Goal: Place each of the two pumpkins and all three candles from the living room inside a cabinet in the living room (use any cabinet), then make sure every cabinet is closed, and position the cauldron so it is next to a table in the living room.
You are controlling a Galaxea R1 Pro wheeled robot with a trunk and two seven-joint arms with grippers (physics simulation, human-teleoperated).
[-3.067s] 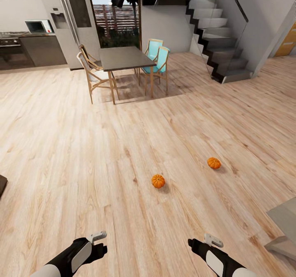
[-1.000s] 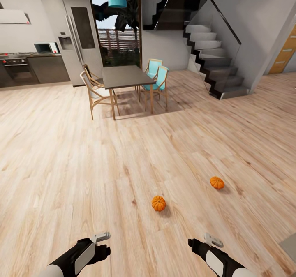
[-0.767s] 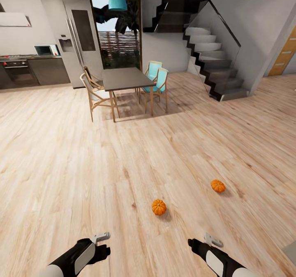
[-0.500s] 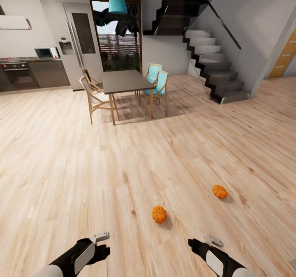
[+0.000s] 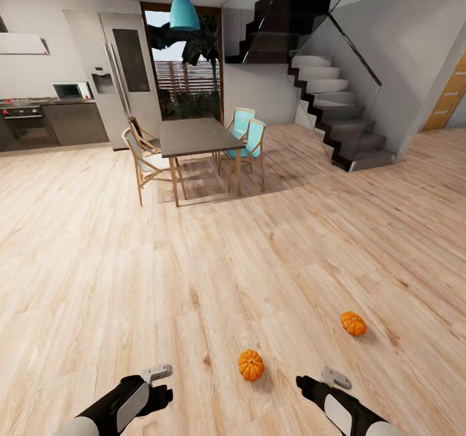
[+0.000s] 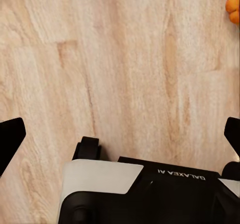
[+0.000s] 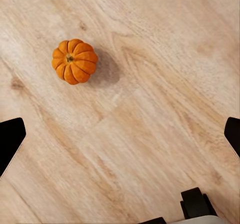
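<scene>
A wide light wood floor is seen in the head view, running up to a kitchen wall w/ a grey fridge and dark units at the far left. At the far right a staircase w/ dark steps and a glass side is seen. Between them a dark dining table stands, w/ two wooden chairs on one side and two turquoise chairs on the other; a turquoise lamp hangs above it. Both arms are held low at the near edge of the head view. The left gripper and the right gripper are both kept above the floor, nothing is held; in the wrist views the dark fingertips of each are seen far apart at opposite edges, so both are spread wide. Two pumpkins lie on the floor, apart from each other. The nearer pumpkin sits between the two grippers, a bit ahead of them, and its edge is seen in the left wrist view. The farther pumpkin lies ahead of the right gripper, to its right. One pumpkin, stem up, is seen in the right wrist view; which one cannot be told for sure.
</scene>
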